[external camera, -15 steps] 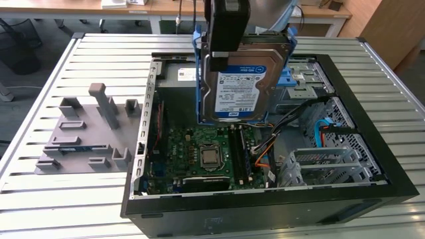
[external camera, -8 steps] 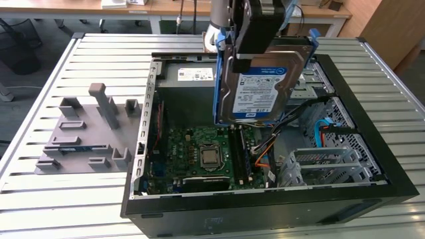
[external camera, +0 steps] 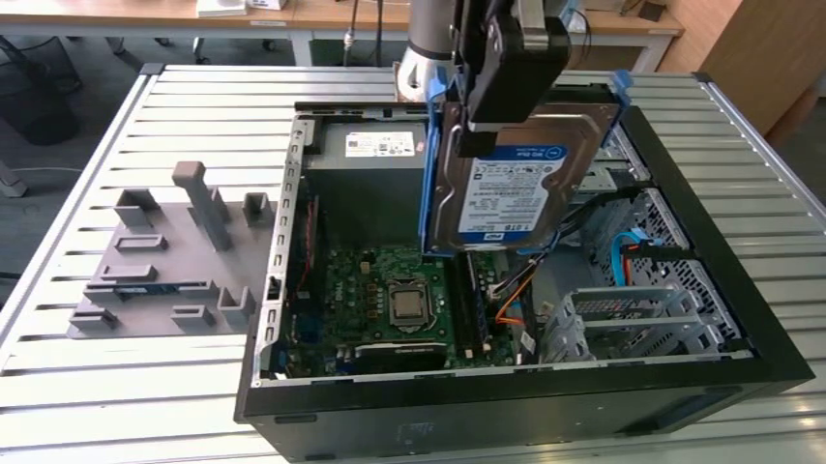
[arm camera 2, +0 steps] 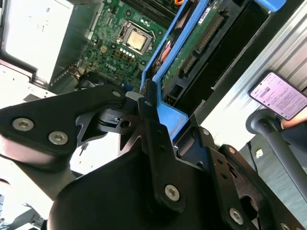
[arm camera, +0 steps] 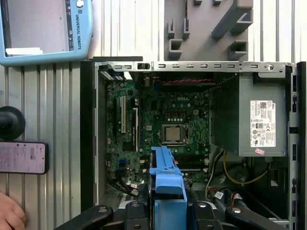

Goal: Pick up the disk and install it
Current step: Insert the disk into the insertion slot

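Exterior view: the gripper (external camera: 514, 92) grips the disk (external camera: 516, 188) upright over the open computer case (external camera: 516, 411), at one o'clock from the processor socket (external camera: 409, 304); second wrist view: its fingers (arm camera 2: 148, 115) pinch the disk's blue edge; first wrist view: that edge hangs over the motherboard (arm camera: 144, 124).

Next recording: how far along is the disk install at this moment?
Done: the pick-up. The gripper is shut on the disk, clamping its blue carrier. In hand: the disk hangs upright in the air over the open computer case, above the motherboard. Left: the install itself, since the disk is not yet seated in any bay.
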You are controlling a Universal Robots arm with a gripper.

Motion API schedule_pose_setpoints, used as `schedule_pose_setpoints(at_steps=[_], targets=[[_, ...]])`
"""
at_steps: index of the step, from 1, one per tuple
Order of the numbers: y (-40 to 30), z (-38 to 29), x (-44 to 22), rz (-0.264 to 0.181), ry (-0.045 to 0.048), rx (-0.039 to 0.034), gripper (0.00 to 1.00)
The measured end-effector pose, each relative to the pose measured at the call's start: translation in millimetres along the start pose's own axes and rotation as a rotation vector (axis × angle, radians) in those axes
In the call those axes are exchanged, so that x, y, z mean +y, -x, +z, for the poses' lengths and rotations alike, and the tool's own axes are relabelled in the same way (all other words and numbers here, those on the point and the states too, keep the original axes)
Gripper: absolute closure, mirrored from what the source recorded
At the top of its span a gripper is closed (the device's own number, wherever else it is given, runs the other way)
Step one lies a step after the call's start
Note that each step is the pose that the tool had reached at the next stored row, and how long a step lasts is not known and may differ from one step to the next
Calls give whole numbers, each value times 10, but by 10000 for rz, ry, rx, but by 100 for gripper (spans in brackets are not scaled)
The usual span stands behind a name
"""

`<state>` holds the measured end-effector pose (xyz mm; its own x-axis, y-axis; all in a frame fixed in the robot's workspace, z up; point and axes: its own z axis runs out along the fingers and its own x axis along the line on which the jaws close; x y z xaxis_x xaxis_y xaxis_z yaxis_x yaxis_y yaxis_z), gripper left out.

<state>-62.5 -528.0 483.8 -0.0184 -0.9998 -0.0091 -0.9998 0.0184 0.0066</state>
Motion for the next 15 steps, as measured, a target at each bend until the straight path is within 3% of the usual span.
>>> schedule_pose_setpoints(at_steps=[7,10,15], targets=[[-155,19,-5,0,0,12,64],[-183,24,-13,0,-2,51,64],[-182,37,-133,0,-1,71,64]])
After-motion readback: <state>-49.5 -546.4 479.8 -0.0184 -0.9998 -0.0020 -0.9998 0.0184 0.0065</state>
